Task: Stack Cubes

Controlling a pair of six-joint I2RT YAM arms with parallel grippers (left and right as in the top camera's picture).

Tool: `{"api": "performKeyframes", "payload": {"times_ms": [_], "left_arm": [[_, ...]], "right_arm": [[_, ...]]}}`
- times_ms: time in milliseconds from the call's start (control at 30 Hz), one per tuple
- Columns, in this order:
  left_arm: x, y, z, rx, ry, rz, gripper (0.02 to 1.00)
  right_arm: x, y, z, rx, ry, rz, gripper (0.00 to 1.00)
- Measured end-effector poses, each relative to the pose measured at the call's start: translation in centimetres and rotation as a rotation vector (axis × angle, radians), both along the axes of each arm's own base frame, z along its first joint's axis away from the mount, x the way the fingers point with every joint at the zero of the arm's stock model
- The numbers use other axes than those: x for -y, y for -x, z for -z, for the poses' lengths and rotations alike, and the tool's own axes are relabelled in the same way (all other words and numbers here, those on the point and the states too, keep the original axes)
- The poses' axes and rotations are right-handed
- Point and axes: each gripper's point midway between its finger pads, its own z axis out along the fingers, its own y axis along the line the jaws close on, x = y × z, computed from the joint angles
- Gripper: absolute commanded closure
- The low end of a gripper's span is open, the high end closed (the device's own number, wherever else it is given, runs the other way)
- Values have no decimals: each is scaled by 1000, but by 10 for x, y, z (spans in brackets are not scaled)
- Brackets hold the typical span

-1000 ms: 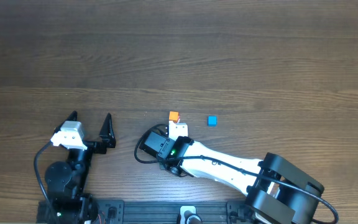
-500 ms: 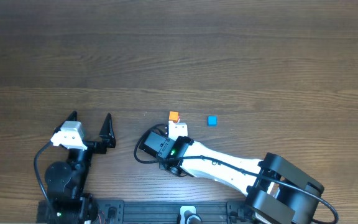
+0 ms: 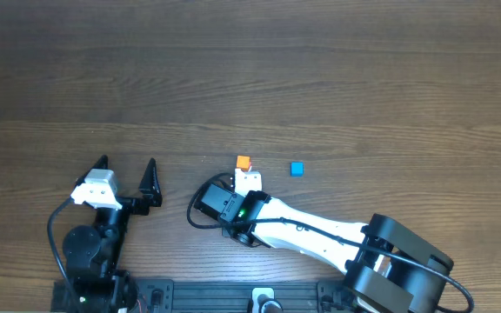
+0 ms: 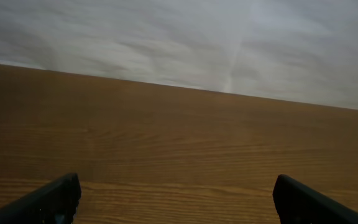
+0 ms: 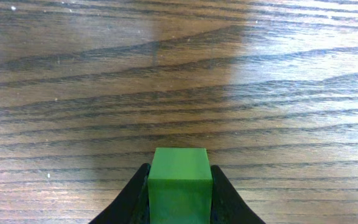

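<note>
My right gripper (image 5: pixel 179 199) is shut on a green cube (image 5: pixel 180 182), whose top and front faces stand between the two dark fingers above the wooden table. From above, the right gripper (image 3: pixel 246 176) sits near the table's middle front, with an orange cube (image 3: pixel 243 163) just beyond its tip. A small blue cube (image 3: pixel 297 169) lies on the table a little to the right of it. My left gripper (image 3: pixel 129 165) stands open at the front left, its two black fingers (image 4: pixel 51 199) wide apart with nothing between them.
The wooden table (image 3: pixel 320 69) stretches wide and bare beyond the cubes. A pale wall (image 4: pixel 179 37) rises behind the table's far edge in the left wrist view. Both arm bases and a black rail (image 3: pixel 259 296) line the front edge.
</note>
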Motion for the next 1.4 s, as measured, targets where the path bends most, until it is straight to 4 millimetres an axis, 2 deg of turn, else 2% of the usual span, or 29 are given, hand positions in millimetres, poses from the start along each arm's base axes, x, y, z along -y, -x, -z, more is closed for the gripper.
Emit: {"api": "performKeyframes", "payload": {"times_ms": [133,233,400,533,700,833,967,1200,1400], "left_arm": [[0,0,0,0,0,0,23],[0,0,0,0,0,0,20],[0,0,0,0,0,0,20],[0,0,0,0,0,0,18],[0,0,0,0,0,0,20],[0,0,0,0,0,0,18],[0,0,0,0,0,0,18],[0,0,0,0,0,0,20],[0,0,0,0,0,0,20]], "right_arm": [[5,1,-3,-6,31,1,853],[13,0,-16,-12,91,4,877],[7,-18,-65,42,133,12,961],[-8,-45,-112,118,93,7,991],[-2,-79,-142,168,63,27,991],[11,-97,-146,162,66,37,989],[9,-106,-138,130,73,14,991],[-1,-100,-102,20,100,-29,991],[-6,-99,-96,-3,82,-33,991]]}}
